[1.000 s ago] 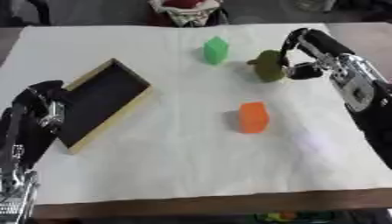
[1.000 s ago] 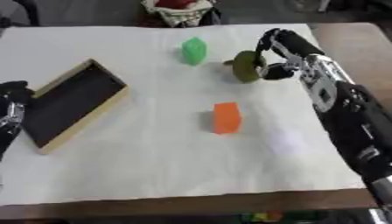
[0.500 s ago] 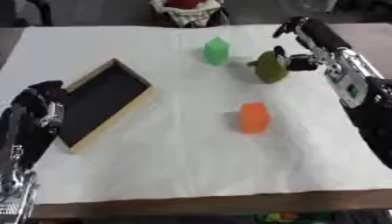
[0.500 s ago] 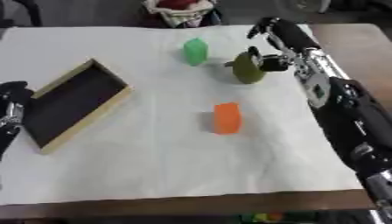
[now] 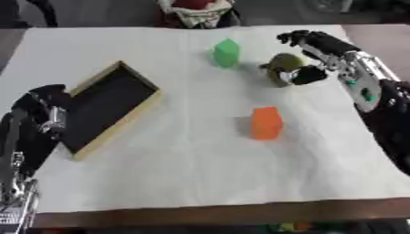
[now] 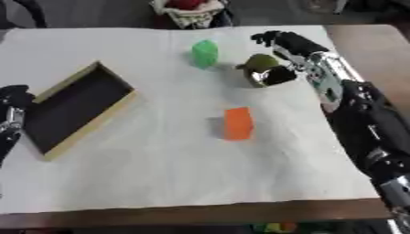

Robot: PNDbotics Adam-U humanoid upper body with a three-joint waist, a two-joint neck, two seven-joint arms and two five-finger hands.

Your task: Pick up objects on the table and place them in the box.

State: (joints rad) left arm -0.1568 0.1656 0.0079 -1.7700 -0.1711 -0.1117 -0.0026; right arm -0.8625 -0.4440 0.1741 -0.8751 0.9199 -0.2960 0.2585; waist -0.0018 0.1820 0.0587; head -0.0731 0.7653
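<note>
My right hand [image 5: 324, 55] near counter's [image 5: 192, 178] far right corner, fingers [image 5: 296, 37] apart, arched beside olive object [image 5: 283, 66], thumb touching its right side. Object lies just left of palm. Box [image 5: 104, 107] at left edge, well apart.

We view the white cloth-covered tabletop [image 5: 184, 173] from above through two head-mounted stereo eyes, angled down and forward. Both views share nearly the whole surface, slightly offset sideways.

White cloth [image 5: 192, 173], bag [image 5: 196, 11] at far edge
</note>
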